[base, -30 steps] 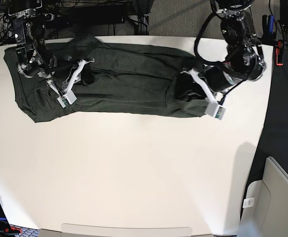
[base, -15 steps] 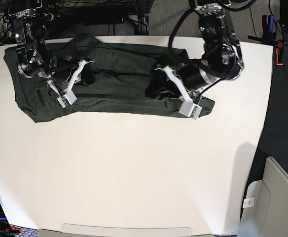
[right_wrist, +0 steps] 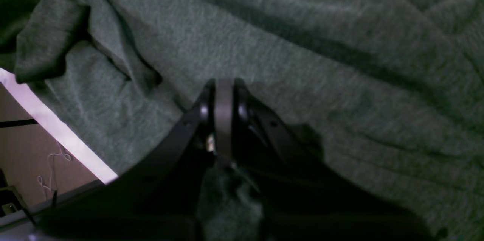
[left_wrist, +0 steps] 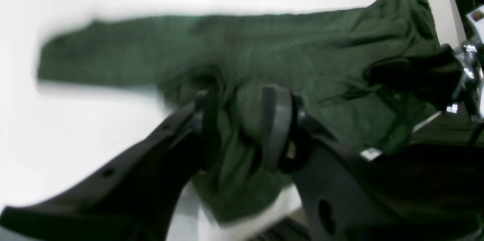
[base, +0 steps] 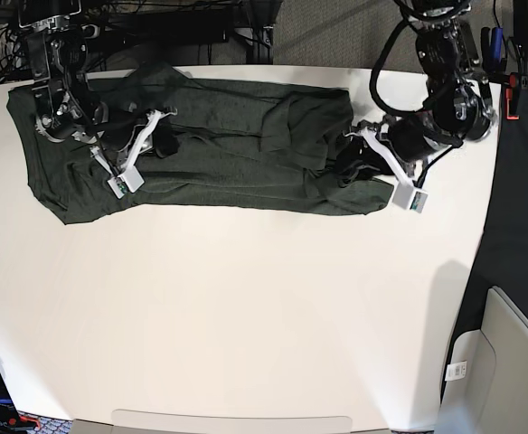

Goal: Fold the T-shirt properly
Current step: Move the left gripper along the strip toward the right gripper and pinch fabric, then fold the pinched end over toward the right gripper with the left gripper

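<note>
Shirt [base: 219,145] soft, limp (bunches readily); grip hems. Left gripper [left_wrist: 242,127] parted astride a fold; right gripper [right_wrist: 224,120] clenched.

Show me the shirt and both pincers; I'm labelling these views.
shirt [base: 228,136]: base view, flat middle of the cloth.
left pincer [left_wrist: 242,120]: left wrist view, gap between its tips, cloth there.
right pincer [right_wrist: 224,110]: right wrist view, where its closed tips meet.

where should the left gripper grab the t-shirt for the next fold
Probably the bunched end of the T-shirt by the left gripper, coming from above with one finger under the edge. There the fabric rises in folds off the table; elsewhere it lies flat, giving little to pinch.
</note>
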